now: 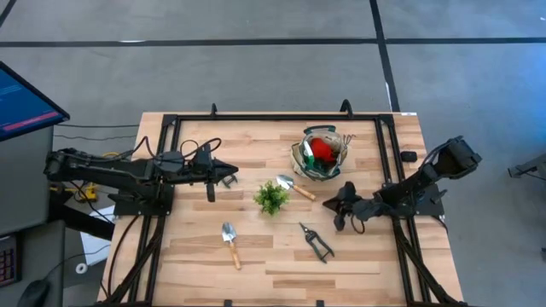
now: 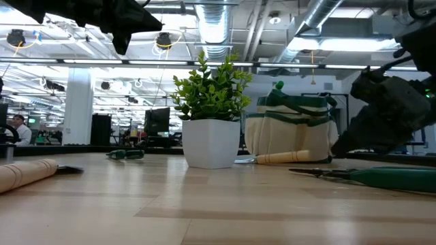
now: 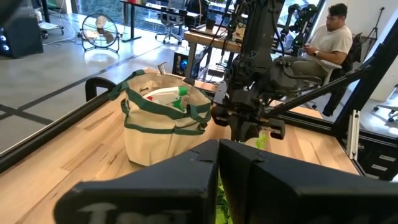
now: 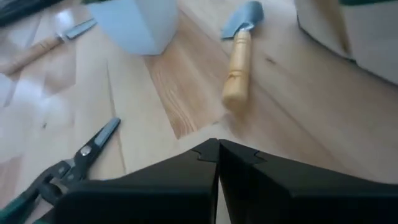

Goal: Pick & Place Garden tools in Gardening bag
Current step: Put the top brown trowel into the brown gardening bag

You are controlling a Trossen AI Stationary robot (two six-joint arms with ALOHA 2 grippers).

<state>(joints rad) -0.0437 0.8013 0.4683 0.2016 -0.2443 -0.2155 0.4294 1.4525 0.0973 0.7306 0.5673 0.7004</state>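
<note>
You have open tabletop (image 1: 196, 247) along the near left side, broken only by the wooden-handled trowel (image 1: 230, 244) lying there. The small potted plant (image 1: 271, 197) stands mid-table, with a second trowel (image 1: 294, 187) just beside it toward the gardening bag (image 1: 322, 155), so the gap between plant and bag is narrow. The pruning shears (image 1: 316, 241) lie near the closed right gripper (image 1: 341, 209). The closed left gripper (image 1: 223, 178) hangs left of the plant, with bare wood between them.
</note>
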